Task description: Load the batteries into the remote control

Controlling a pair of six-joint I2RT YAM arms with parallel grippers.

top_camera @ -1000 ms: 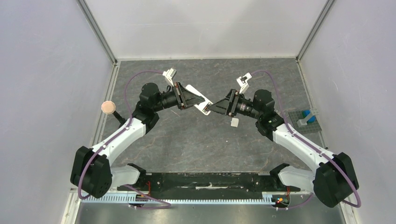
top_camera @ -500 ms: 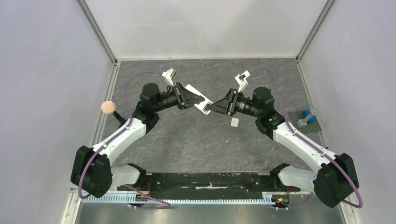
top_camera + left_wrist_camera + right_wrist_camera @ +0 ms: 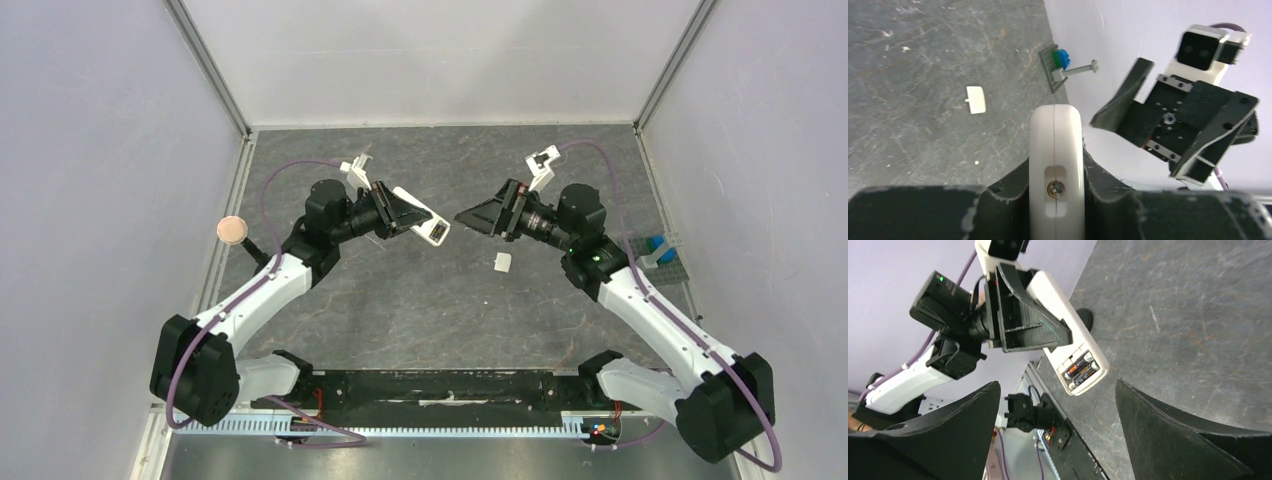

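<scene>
My left hand [image 3: 418, 214] is clamped on the remote control [image 3: 1068, 310], held over the middle of the table [image 3: 400, 310]. Both batteries [image 3: 1080, 371] sit in its open compartment. My right hand [image 3: 468, 216] faces it, fingers apart and empty. A white cover [image 3: 502, 262] lies below, slightly toward the right edge.

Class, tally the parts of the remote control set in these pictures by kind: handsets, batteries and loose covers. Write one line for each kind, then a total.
remote control: 1
batteries, seated in the open compartment: 2
white cover piece, on the table: 1
Total: 4
</scene>
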